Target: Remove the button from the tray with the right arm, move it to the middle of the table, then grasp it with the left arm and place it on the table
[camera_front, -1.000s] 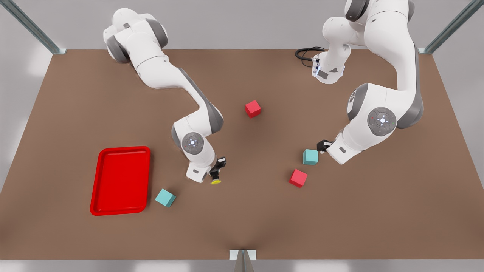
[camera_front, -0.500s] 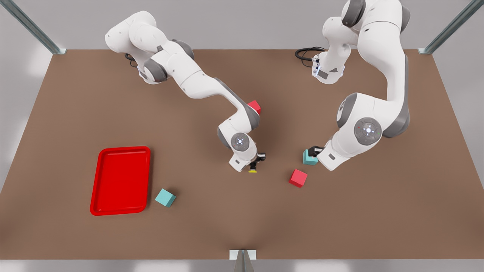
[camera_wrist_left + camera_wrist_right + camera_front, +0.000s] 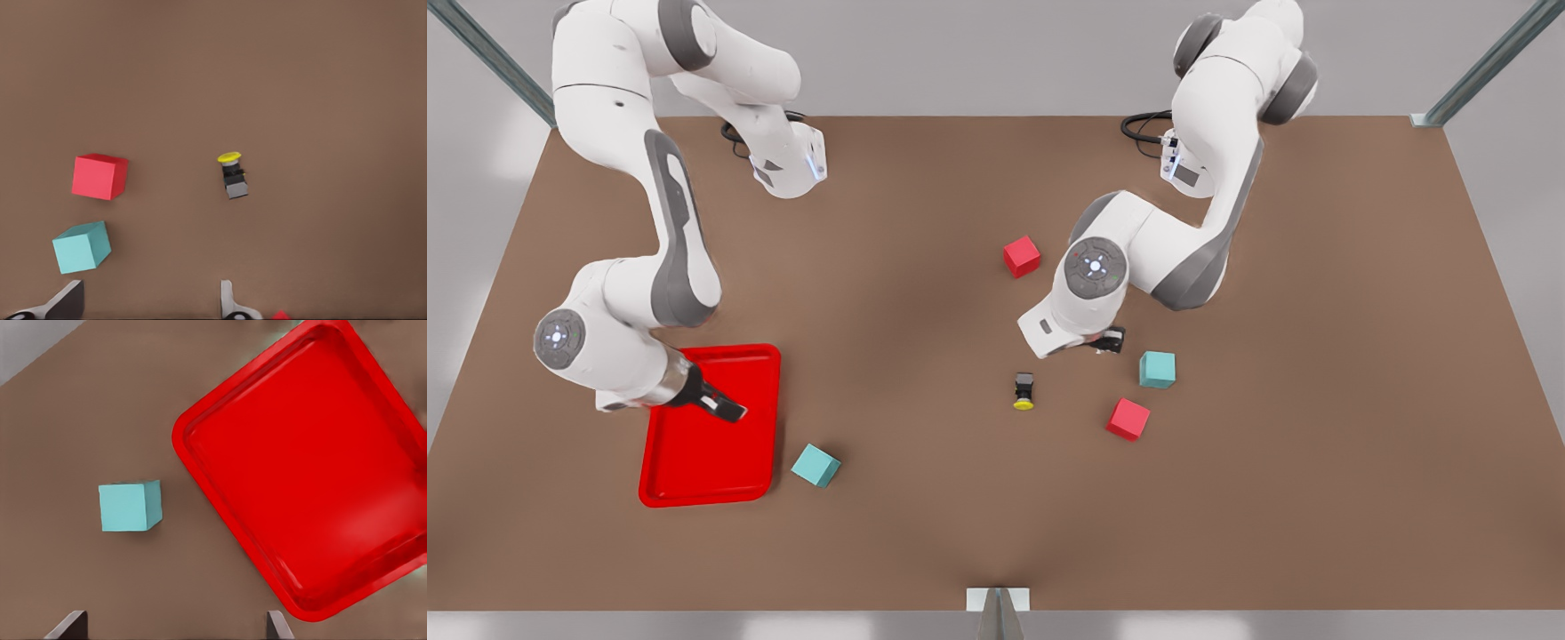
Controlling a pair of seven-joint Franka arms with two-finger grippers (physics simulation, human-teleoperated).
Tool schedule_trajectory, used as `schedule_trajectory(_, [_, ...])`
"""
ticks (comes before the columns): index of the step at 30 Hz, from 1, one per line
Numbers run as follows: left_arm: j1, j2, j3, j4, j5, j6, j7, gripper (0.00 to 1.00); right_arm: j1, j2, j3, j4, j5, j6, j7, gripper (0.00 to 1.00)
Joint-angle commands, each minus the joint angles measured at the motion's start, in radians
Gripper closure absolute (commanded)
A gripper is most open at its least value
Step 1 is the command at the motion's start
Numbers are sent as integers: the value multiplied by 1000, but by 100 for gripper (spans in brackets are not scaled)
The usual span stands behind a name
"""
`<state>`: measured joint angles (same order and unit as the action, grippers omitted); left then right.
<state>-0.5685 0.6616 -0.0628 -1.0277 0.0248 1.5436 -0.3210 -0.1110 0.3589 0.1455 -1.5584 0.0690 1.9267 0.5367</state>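
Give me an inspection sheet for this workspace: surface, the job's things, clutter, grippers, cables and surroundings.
Surface: brown table, flat and plain.
Job's things: button lies on its side on the bare table near the middle, touched by nothing; red tray at the front view's left holds nothing.
Clutter: two red cubes and two teal cubes, all apart from the button.
Grippers: right gripper open above the tray; left gripper open, above the table just behind the button.
Cables: black loops at both arm bases.
Surroundings: grey floor, metal frame posts at the corners.
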Motion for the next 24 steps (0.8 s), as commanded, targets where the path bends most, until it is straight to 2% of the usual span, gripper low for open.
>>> schedule_trajectory(1, [-10, 68, -2, 41, 1, -73, -151, 1, -47, -61, 2, 32, -101, -222, -543, 0])
schedule_trajectory(3, [7, 105, 4, 43, -43, -30, -165, 1, -42, -188, -1, 28, -91, -343, -543, 0])
schedule_trajectory(4, [21, 142, 6, 43, -43, 15, -170, 4, 4, -193, -15, 26, -95, -357, -543, 0])
schedule_trajectory(5, [41, 161, 11, 43, -51, 56, -168, 0, -1, -182, -14, 26, -103, -358, -544, 0])
schedule_trajectory(7, [42, 210, 9, 57, -54, 135, -182, 0, -18, -106, -14, 29, -104, -278, -543, 0])
schedule_trajectory(12, [32, 329, 9, 110, -71, 288, -155, 0, -10, -74, -9, 41, -113, -204, -527, 0])
schedule_trajectory(24, [-14, 403, 17, 103, -45, 342, -115, 0, -22, -11, -14, 83, -113, -203, -529, 0])
